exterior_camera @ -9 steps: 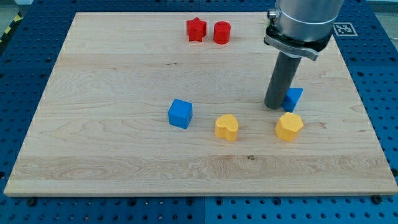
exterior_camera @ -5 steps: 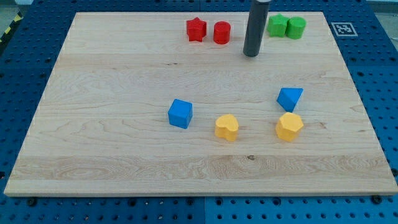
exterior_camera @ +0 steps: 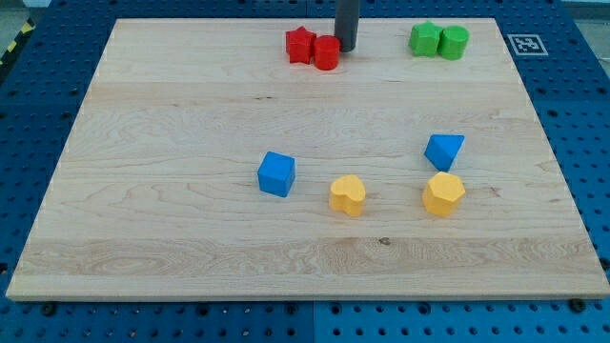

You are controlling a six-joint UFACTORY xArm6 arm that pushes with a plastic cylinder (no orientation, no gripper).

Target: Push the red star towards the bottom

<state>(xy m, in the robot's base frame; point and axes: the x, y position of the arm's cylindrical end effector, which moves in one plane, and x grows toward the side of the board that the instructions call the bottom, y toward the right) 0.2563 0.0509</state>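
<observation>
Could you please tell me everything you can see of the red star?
The red star is a small, solid-looking block with a matte red finish and a star-shaped top face. It lies flat on the wooden board, near the view's top edge, left of centre. The red cylinder sits against its right side, apparently touching. My tip is beyond that cylinder, on the view's right, not touching the star.

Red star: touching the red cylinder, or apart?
Touching. The red star sits flush against the red cylinder; my tip is at the cylinder's right.
</observation>
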